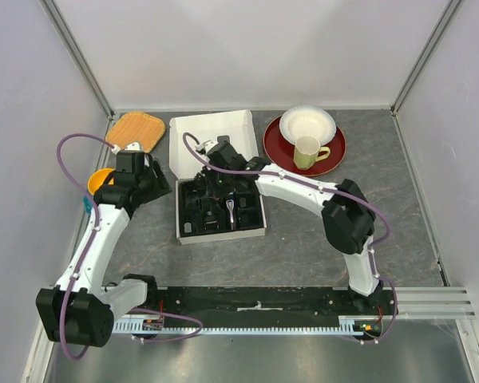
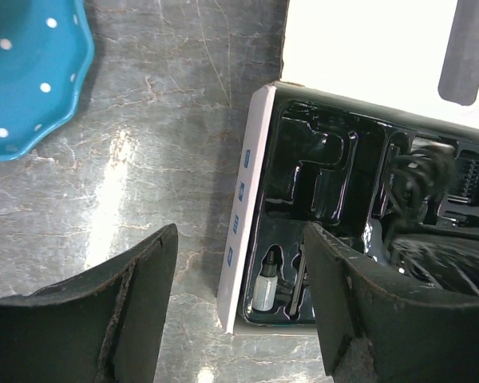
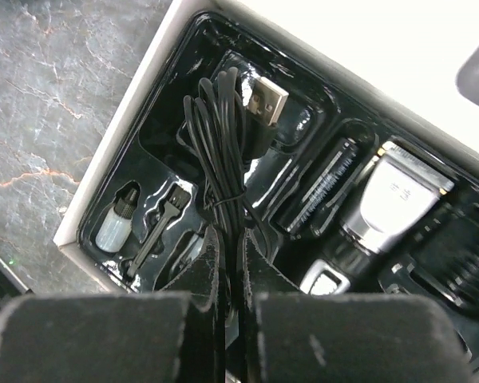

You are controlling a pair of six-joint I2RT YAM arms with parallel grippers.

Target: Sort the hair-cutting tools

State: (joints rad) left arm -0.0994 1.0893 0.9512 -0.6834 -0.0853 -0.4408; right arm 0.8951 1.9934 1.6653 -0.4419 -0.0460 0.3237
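The white box lies open with its black tray in the middle of the table. In the right wrist view the tray holds the black and silver clipper, black comb attachments, a thin black cleaning brush and a small oil bottle. My right gripper is shut on a bundled black USB cable, holding it above the tray's left pocket. My left gripper is open and empty, over the table at the box's left wall. The bottle shows between its fingers.
A blue dotted dish and a yellow bowl sit left of my left gripper. An orange woven plate lies at the back left. A red plate with a white bowl and a cup stands at the back right.
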